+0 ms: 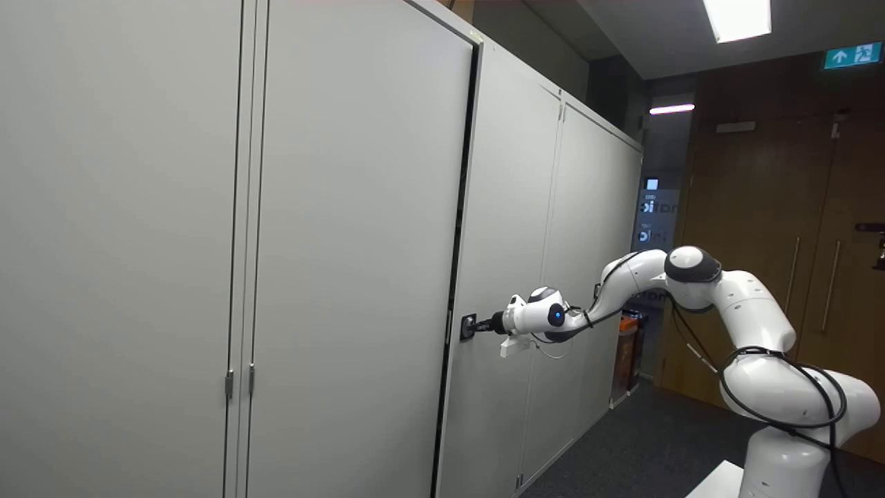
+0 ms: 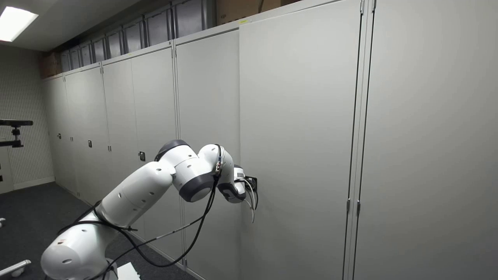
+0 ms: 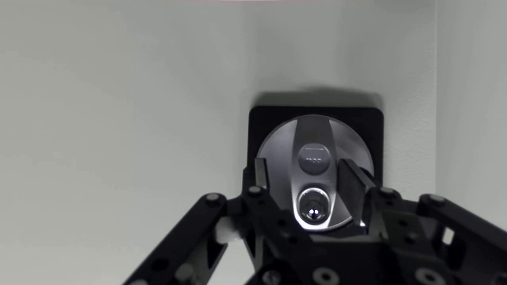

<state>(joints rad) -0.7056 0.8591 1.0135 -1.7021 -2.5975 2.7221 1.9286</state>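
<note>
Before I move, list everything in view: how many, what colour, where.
Turn handle: one, silver, on a black plate on the cabinet door.
Cabinets: several, pale grey, in a row in both exterior views.
Other handles: at least three, dark, on cabinets further along.
Storage boxes: several, grey, on top of the cabinets.
Cardboard boxes: at least two, brown, also on top.
Wooden doors: two, brown, beyond the cabinets.
Exit sign: one, green, above those doors.
Bins: at least two, orange-topped and dark, by the row's end.
Ceiling light: at least one, white, overhead.
Carpet: one, dark grey, on the floor.
Robot arm: one, white, with black cables, beside the cabinets.
Gripper: one, black, fingers apart, astride the handle's raised bar.
</note>
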